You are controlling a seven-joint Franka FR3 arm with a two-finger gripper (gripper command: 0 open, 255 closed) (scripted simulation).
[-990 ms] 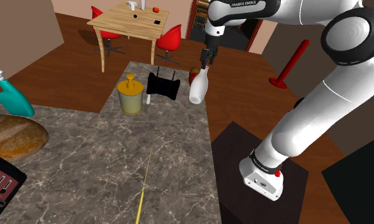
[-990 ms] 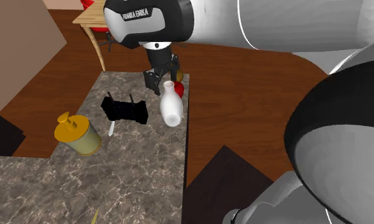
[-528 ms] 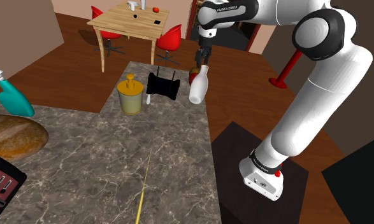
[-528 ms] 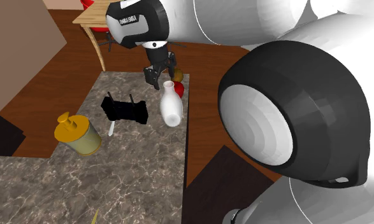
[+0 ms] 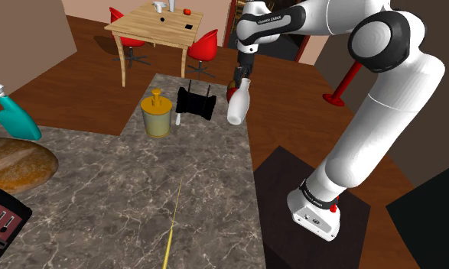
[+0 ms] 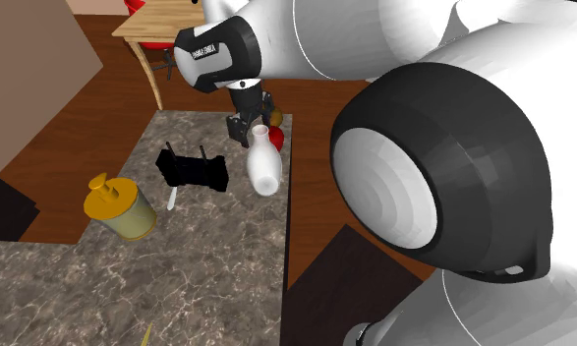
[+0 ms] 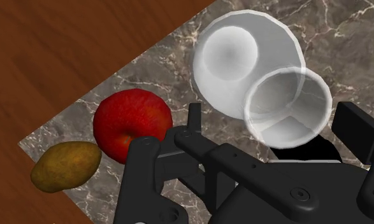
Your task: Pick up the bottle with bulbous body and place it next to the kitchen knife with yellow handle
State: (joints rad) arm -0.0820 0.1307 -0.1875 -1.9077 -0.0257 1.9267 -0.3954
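A white bottle with a bulbous body [image 5: 239,105] stands upright near the marble counter's far right corner, also seen as the bottle [image 6: 263,165]. My gripper [image 5: 240,76] hangs just above its neck. In the wrist view the bottle's mouth [image 7: 287,105] sits between my open gripper [image 7: 278,130], with the fingers [image 7: 360,130] apart on either side and not clasping it. The gripper [image 6: 248,128] is by the bottle's top in the second exterior view. The knife with a yellow handle [image 5: 171,225] lies near the counter's front.
A red apple [image 7: 133,121] and a brownish fruit [image 7: 65,165] lie at the counter corner behind the bottle. A black rack [image 5: 196,103] and a yellow-lidded jar [image 5: 156,113] stand to its left. A teal spray bottle [image 5: 16,118] and a bread loaf [image 5: 12,162] sit far left.
The hand has shifted slightly to the shoulder view's left and settled over the bottle's neck while the arm's elbow swung. The bottle has not moved, and the fingers stayed apart.
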